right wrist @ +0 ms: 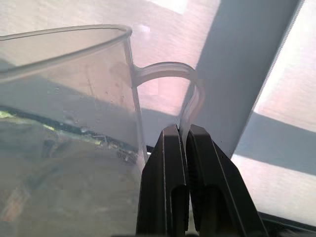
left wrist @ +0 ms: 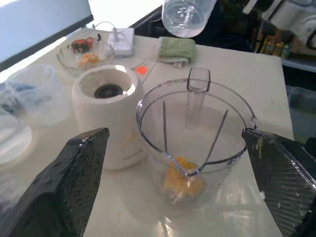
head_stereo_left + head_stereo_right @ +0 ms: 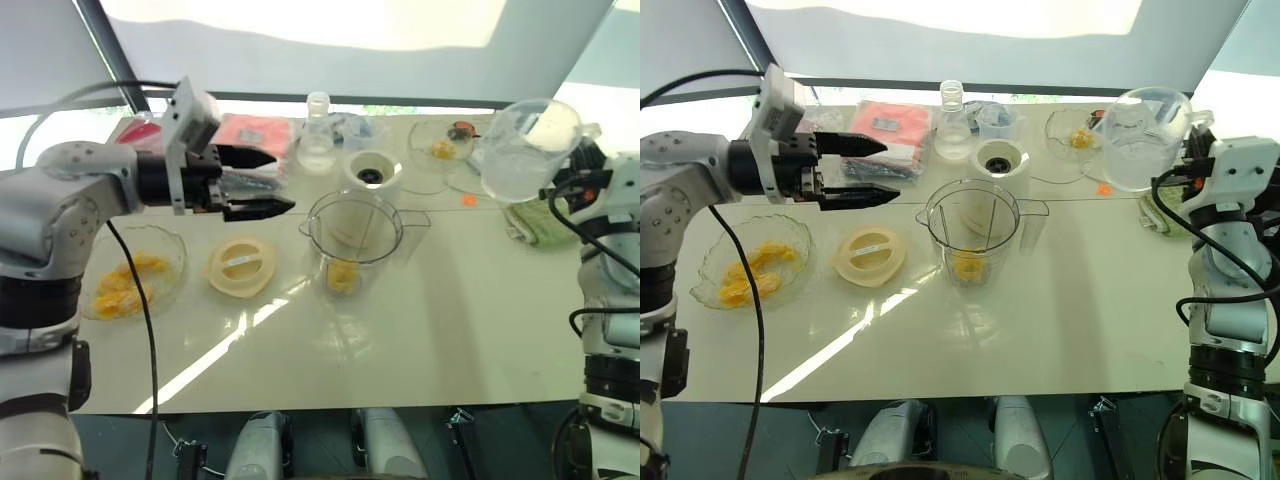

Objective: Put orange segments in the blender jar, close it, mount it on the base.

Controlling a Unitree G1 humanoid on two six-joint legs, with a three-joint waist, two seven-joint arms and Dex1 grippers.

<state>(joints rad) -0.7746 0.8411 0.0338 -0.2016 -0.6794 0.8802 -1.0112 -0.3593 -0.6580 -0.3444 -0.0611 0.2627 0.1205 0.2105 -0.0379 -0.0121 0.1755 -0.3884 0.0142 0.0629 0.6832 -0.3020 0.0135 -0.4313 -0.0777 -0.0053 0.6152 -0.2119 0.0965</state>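
The blender jar (image 3: 352, 225) stands upright and uncovered at the table's middle, with orange segments (image 2: 181, 180) at its bottom. More orange segments (image 3: 125, 285) lie in a glass bowl (image 3: 178, 252) at the left. The cream base (image 3: 372, 175) stands just behind the jar, and the flat cream lid (image 3: 241, 265) lies to the jar's left. My left gripper (image 3: 282, 182) hovers open above the table, left of the jar, pointing at it. At the right, raised above the table, my right gripper (image 1: 180, 131) is shut on the handle of a clear jug (image 3: 522, 148).
Along the back stand a small glass bottle (image 3: 317, 135), a clear cup (image 3: 357, 130), a red packet (image 3: 255, 135) and a glass bowl (image 3: 425, 160) with fruit scraps. A green cloth (image 2: 177, 49) lies at the right edge. A tiny orange bit (image 3: 469, 199) sits near it.
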